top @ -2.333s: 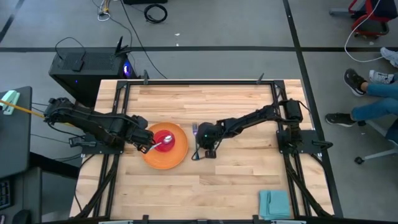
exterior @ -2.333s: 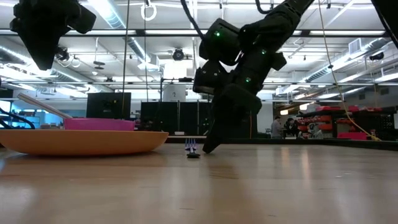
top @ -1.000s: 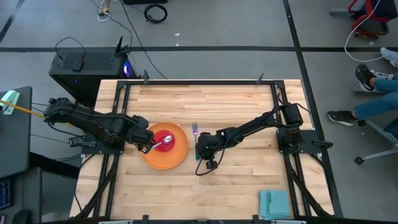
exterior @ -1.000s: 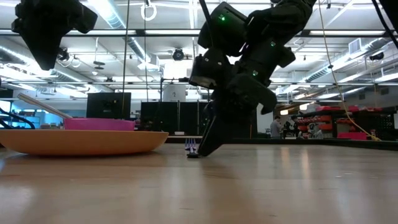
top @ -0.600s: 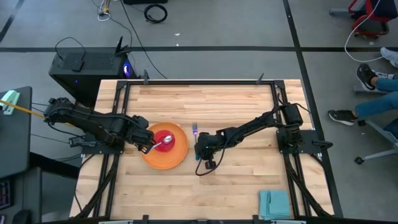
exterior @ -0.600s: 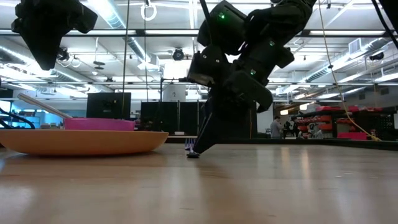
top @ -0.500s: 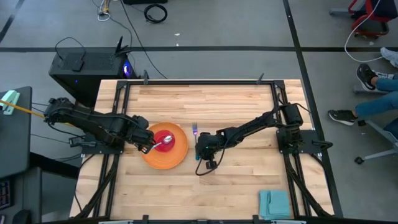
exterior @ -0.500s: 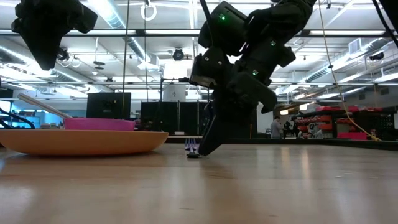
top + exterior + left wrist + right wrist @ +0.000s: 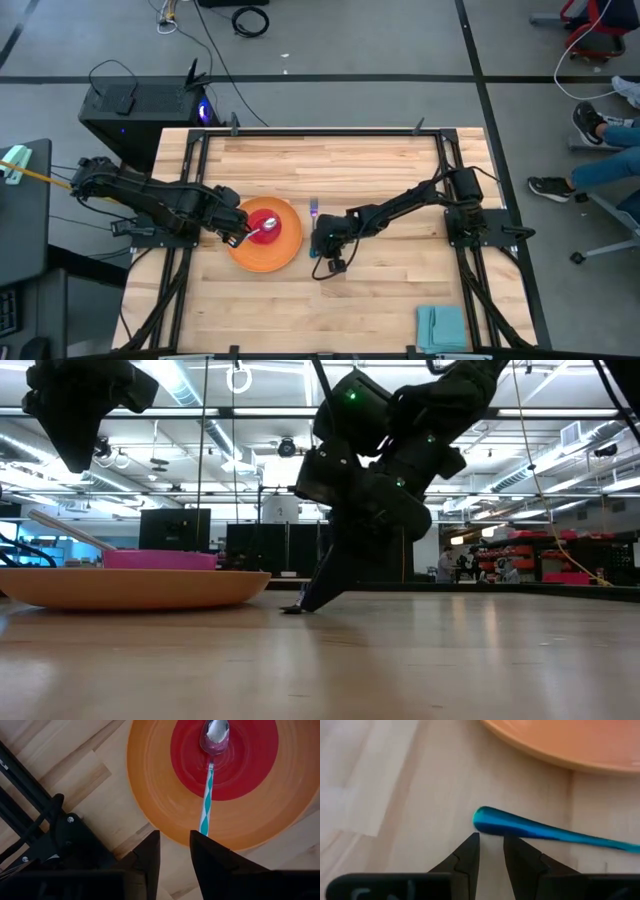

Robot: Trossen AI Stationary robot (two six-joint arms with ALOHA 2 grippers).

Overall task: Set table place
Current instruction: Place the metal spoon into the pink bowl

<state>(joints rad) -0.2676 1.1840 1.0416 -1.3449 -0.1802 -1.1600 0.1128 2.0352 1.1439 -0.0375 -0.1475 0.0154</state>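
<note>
Wooden bench (image 9: 380,160): aligning fork (image 9: 530,828) beside plate (image 9: 285,255); right gripper (image 9: 490,845) fingers narrowly parted, empty; left gripper (image 9: 174,847) likewise; next, nudging fork parallel.

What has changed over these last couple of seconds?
The right gripper has slid the blue-handled fork a little closer to the orange plate and is not gripping it. The left gripper, plate, pink bowl and spoon stayed put.
</note>
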